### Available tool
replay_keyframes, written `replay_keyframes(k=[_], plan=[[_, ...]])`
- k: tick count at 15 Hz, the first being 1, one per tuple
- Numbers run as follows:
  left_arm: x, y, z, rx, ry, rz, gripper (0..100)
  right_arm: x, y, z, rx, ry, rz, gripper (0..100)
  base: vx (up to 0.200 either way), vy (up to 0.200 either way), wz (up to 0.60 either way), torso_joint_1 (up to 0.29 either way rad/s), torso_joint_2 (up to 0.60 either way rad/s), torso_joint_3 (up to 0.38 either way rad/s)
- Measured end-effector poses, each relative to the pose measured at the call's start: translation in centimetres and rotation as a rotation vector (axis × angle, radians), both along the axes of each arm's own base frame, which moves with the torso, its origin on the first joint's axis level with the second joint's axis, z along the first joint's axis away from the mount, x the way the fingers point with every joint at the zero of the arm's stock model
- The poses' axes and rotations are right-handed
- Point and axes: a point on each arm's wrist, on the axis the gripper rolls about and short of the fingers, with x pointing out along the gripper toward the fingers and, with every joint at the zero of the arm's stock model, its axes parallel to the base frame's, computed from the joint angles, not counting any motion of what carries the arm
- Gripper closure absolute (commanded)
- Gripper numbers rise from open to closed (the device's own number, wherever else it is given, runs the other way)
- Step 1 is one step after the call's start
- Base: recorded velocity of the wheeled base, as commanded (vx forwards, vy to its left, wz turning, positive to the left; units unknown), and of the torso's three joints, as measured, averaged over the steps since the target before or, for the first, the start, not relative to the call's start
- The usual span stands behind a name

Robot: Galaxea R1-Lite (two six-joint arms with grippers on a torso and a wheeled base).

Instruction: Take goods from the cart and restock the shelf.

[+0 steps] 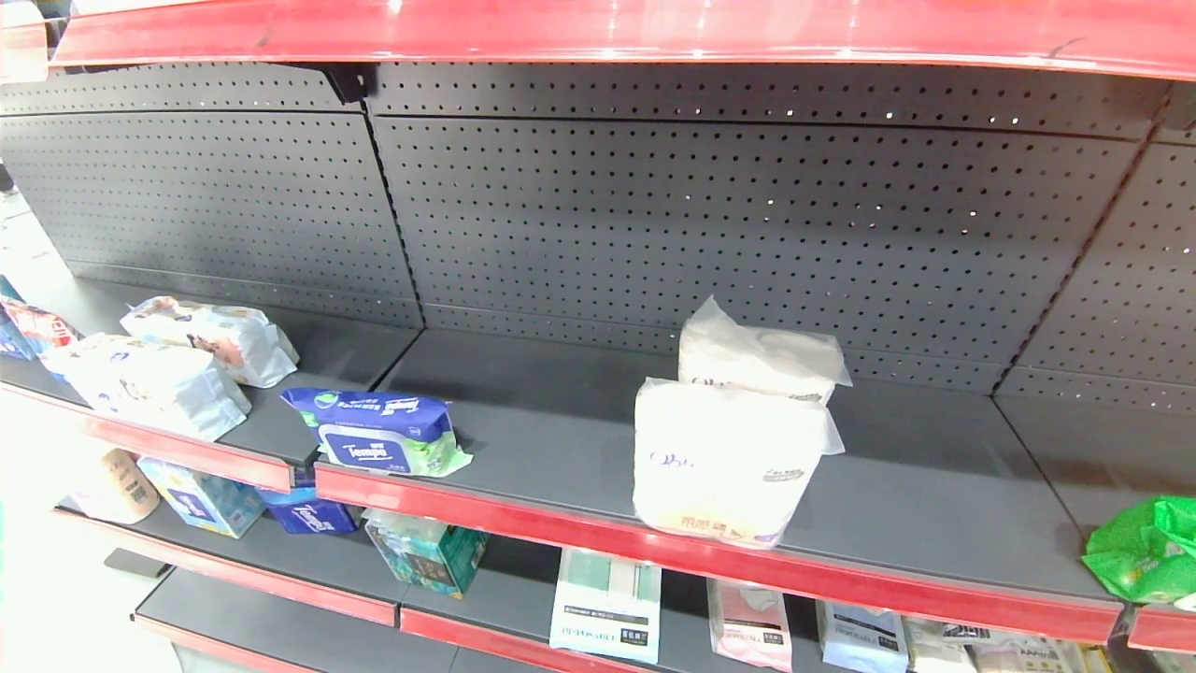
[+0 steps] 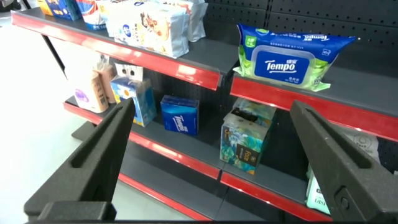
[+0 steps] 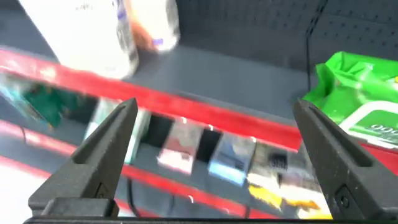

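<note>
We are facing the shelf (image 1: pixel 561 411), a dark board with a red front strip and a perforated back panel (image 1: pixel 747 215). Near the middle of it a white tissue pack (image 1: pixel 724 463) stands at the front edge, slightly overhanging the red strip. A second white pack (image 1: pixel 757 355) sits just behind it, touching it. A blue wipes pack (image 1: pixel 383 430) lies flat at the left end of the same board, also at the front edge. On the next board to the left, two more white printed packs (image 1: pixel 154 383) lie one behind the other. At the far right a green pack (image 1: pixel 1145 551) rests on the neighbouring board.

Our left gripper (image 2: pixel 214 168) is out in front of the shelving with its jaws spread wide and nothing between them. Beyond it are the blue wipes pack above and, on the lower board, a teal box (image 2: pixel 245 137) beside a small blue box (image 2: pixel 180 115).

Our right gripper (image 3: pixel 214 162) also has its jaws spread and holds nothing. It faces the red strip between the white tissue pack and the green pack.
</note>
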Motion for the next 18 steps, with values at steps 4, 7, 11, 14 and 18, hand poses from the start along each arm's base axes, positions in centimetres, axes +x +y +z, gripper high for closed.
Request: replay_keyframes(k=[4, 7, 11, 14, 18], plan=[[0.0, -0.01, 0.0, 0.004, 0.002, -0.003, 0, -0.23, -0.17, -0.89, 0.055, -0.038, -0.055, 0, 0.0, 0.0, 0.0, 0.0, 0.0, 0.0], [0.0, -0.01, -0.01, 0.003, 0.002, -0.003, 0, -0.26, -0.17, -0.99, 0.055, -0.043, -0.053, 0, 0.0, 0.0, -0.4, 0.002, 0.0, 0.002], [0.0, -0.01, -0.01, 0.004, 0.002, -0.003, 0, -0.27, -0.17, -1.01, 0.056, -0.043, -0.053, 0, 0.0, 0.0, -0.6, 0.005, 0.0, 0.001], [0.0, -0.01, -0.01, 0.004, 0.003, -0.003, 0, -0.27, -0.17, -1.0, 0.055, -0.043, -0.053, 0, 0.0, 0.0, -0.6, 0.002, 0.0, 0.002], [-0.01, 0.04, -0.01, 0.002, 0.003, -0.025, 0, -0.27, -0.17, -1.01, 0.055, -0.043, -0.053, 0, 0.0, 0.0, 0.0, 0.0, 0.0, 0.0]])
